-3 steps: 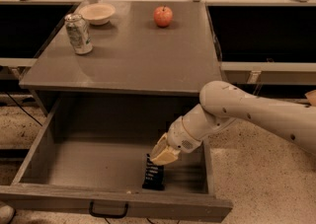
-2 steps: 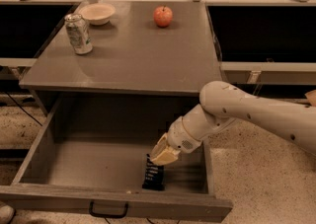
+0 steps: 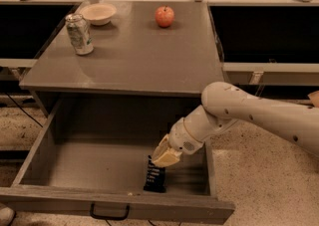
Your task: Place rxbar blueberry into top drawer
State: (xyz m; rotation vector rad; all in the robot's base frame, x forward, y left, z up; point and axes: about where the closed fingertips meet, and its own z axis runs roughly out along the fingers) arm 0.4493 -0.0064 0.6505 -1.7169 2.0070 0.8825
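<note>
The top drawer (image 3: pixel 60 204) is pulled wide open below the grey cabinet top, and its black loop handle (image 3: pixel 109 214) shows at the front. The rxbar blueberry (image 3: pixel 155 179), a dark wrapper with pale text, stands on end on the drawer floor near the front right. My gripper (image 3: pixel 165 157) reaches down into the drawer from the right. It sits right at the bar's upper end and is opening.
On the cabinet top (image 3: pixel 134 56) stand a soda can (image 3: pixel 79 34) at the left, a white bowl (image 3: pixel 98 13) behind it and a red apple (image 3: pixel 164 16) at the back. My white arm (image 3: pixel 249 113) crosses the drawer's right side.
</note>
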